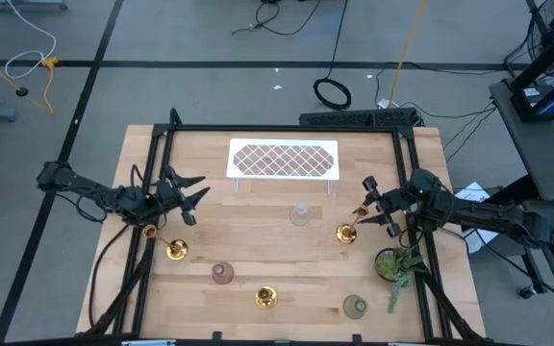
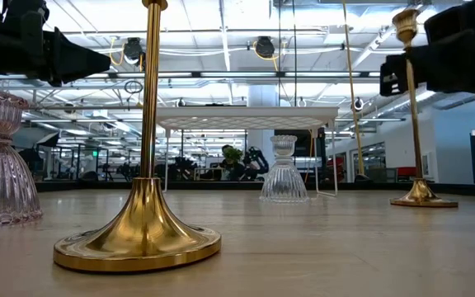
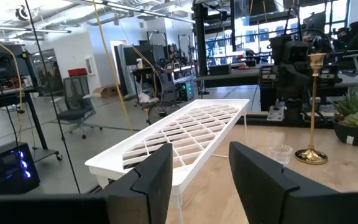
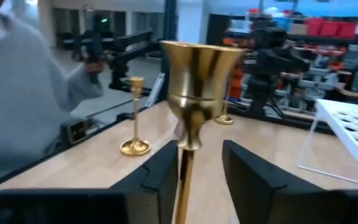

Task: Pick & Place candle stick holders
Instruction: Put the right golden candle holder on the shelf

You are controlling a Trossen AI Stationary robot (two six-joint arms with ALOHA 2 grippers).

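Gold candlestick [image 1: 346,232] stands on the counter [image 1: 277,259] right of centre. Right hand [image 4: 194,163] straddles its stem under the cup, fingers narrowing, not yet clamped. Next: grip, lift straight. Left hand [image 3: 197,180] hovers half-open, empty.

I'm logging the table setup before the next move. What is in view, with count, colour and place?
gold candlesticks: three; one at the right gripper, one front left, one front centre.
glass cups: three; clear mid-table, pink front left of centre, green front right.
white tray: one, white lattice top, back centre.
plant: one, green, right edge.
person: one, grey sleeve, beyond the table.
left gripper: open, empty, left side.
right gripper: fingers either side of a candlestick stem.
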